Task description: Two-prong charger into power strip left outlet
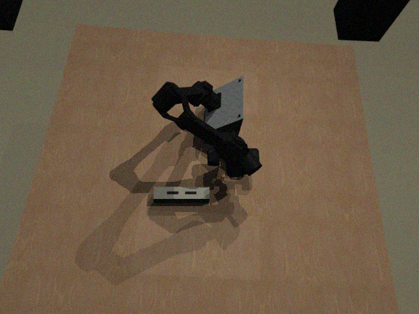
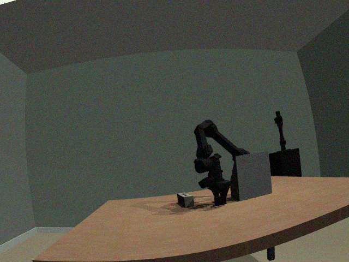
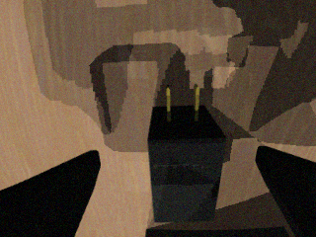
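The dark charger (image 3: 184,185) (image 2: 220,201) lies on the table, its two yellow prongs (image 3: 169,100) pointing to the top of the wrist view. In the top view the arm mostly hides it. My gripper (image 3: 178,156) (image 2: 220,196) is open and low over the charger, with one finger on each side. The charger sits between the fingertips in the wrist view, with a gap on both sides, a little wider on the left. The light grey power strip (image 1: 158,195) (image 2: 185,200) stands apart from the gripper, with a left outlet slot (image 1: 172,192) and a right slot (image 1: 190,192) on top.
A grey-faced block (image 1: 230,101) (image 2: 253,176) stands on the wooden table (image 1: 304,219) (image 2: 140,231) behind the gripper, at the arm's base. Overlapping arm shadows fall around the strip and the charger. A dark pedestal (image 2: 286,163) stands farther back.
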Robot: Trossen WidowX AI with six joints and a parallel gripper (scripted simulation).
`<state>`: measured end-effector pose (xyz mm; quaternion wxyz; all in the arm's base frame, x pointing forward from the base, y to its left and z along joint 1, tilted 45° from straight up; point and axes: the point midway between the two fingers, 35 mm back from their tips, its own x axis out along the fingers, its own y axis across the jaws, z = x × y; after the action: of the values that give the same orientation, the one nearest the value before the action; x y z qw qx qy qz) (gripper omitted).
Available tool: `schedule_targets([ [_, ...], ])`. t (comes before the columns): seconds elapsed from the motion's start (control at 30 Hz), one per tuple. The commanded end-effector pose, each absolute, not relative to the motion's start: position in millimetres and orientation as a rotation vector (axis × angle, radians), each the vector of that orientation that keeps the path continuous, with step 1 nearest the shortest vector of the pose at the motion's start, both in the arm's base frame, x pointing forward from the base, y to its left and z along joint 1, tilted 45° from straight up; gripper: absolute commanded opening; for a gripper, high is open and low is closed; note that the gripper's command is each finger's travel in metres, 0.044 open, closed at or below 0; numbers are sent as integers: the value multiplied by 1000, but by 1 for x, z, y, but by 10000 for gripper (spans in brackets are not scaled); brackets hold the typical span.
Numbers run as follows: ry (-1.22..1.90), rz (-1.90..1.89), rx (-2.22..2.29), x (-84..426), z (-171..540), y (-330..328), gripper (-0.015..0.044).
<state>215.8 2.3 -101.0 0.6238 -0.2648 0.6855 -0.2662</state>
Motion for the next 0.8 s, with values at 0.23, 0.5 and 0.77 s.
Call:
schedule_targets([
  [0.23, 1575, -613, -609, 215, -105, -2, 335],
  [0.5, 1575, -613, -609, 215, -105, -2, 145],
  [0.77, 1575, -612, -609, 215, -103, 0, 52],
])
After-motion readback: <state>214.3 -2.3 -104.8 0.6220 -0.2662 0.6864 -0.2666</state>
